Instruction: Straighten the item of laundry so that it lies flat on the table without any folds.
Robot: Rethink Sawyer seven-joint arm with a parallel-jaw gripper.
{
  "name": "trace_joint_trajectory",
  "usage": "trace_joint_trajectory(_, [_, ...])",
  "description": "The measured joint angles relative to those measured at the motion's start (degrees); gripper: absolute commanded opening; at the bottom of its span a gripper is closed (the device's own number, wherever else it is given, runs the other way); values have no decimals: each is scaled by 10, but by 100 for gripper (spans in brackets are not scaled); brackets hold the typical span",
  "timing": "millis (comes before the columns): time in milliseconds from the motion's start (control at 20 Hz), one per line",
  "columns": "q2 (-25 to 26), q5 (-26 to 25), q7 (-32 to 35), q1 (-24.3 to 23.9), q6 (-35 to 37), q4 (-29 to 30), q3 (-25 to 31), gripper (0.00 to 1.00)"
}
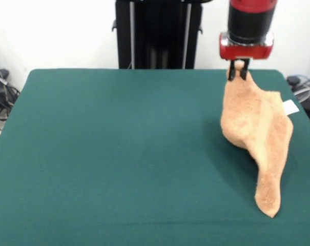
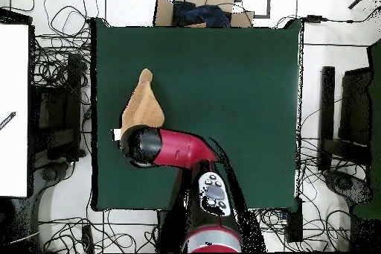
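The orange-tan towel (image 1: 258,134) hangs from my gripper (image 1: 238,72) at the right side of the green table (image 1: 119,154). The black fingers are shut on the towel's top corner. The cloth drapes down in folds, and its lower tip trails onto the table toward the front right. A small white tag (image 1: 290,106) sticks out on its right side. From overhead, the towel (image 2: 143,106) shows as a narrow teardrop near the table's left edge (image 2: 100,117), with the red arm (image 2: 175,149) covering its lower end.
Cables and dark equipment (image 2: 56,102) lie around the table in the overhead view. A cardboard box (image 2: 201,4) stands beyond the far edge. The black pedestal column (image 1: 159,33) rises behind the table.
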Motion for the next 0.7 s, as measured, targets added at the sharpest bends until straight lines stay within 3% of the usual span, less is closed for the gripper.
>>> trace_joint_trajectory(700, [-17,-81,-1,-106,174,-51,39,0])
